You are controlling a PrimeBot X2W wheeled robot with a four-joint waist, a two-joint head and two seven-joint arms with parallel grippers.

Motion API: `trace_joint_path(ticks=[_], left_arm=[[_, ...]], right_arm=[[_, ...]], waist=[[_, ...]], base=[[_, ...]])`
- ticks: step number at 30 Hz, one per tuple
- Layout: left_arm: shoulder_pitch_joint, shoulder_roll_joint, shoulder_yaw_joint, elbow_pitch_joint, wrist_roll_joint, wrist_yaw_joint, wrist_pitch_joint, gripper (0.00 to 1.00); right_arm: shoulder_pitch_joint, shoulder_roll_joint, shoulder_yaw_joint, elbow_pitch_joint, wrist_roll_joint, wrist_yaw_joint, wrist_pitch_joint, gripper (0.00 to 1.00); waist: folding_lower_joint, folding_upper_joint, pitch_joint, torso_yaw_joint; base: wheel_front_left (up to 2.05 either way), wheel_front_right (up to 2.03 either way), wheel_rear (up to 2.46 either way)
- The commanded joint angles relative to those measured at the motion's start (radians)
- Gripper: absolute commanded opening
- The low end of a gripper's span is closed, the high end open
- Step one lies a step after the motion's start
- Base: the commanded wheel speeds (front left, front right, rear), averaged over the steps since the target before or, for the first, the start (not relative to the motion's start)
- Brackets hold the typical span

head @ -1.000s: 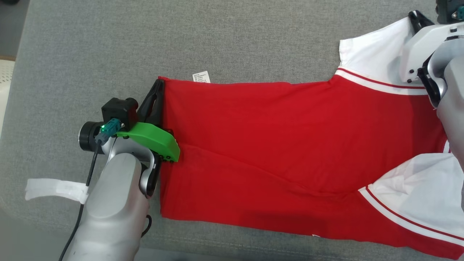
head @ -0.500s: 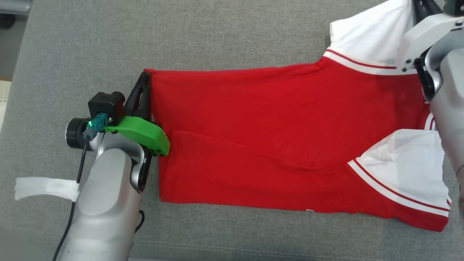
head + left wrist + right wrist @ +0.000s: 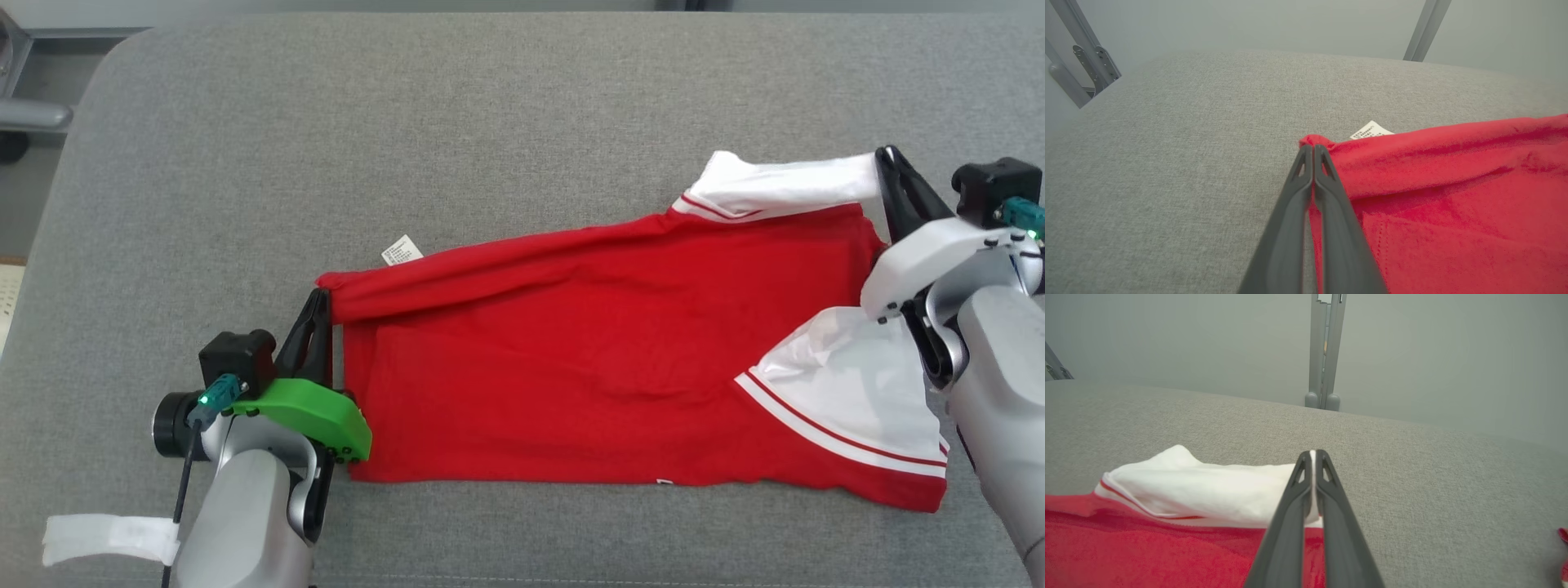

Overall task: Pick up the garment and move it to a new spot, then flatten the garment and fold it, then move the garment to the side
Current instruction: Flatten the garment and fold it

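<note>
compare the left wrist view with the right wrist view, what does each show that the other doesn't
Left wrist, not right wrist: the left gripper shut on the red hem corner of the garment, with a white care label just beyond it. Right wrist, not left wrist: the right gripper shut on the white sleeve with its red-striped trim. Both: red fabric of the garment lying on the grey cushion.

Grey fabric cushion (image 3: pixel 490 98), upright metal post (image 3: pixel 1318 355) behind
</note>
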Motion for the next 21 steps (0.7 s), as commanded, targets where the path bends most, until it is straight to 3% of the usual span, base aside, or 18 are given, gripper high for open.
trace_joint_path(ticks=[1, 10, 21], left_arm=[[0.015, 0.005, 0.006, -0.004, 0.001, -0.002, 0.0, 0.0], [0.101, 0.005, 0.052, -0.026, 0.023, -0.007, 0.0, 0.0], [0.194, 0.005, 0.09, -0.037, 0.037, -0.011, 0.0, 0.0]], right_arm=[[0.023, -0.005, -0.001, -0.011, 0.006, -0.002, -0.004, 0.0], [0.22, 0.012, -0.06, -0.136, 0.048, -0.002, -0.004, 0.0], [0.372, 0.051, -0.121, -0.222, 0.021, -0.002, -0.004, 0.0]], waist=[[0.0, 0.0, -0.028, -0.02], [0.0, 0.0, -0.087, -0.05], [0.0, 0.0, -0.138, -0.091]], base=[[0.0, 0.0, 0.0], [0.0, 0.0, 0.0], [0.0, 0.0, 0.0]])
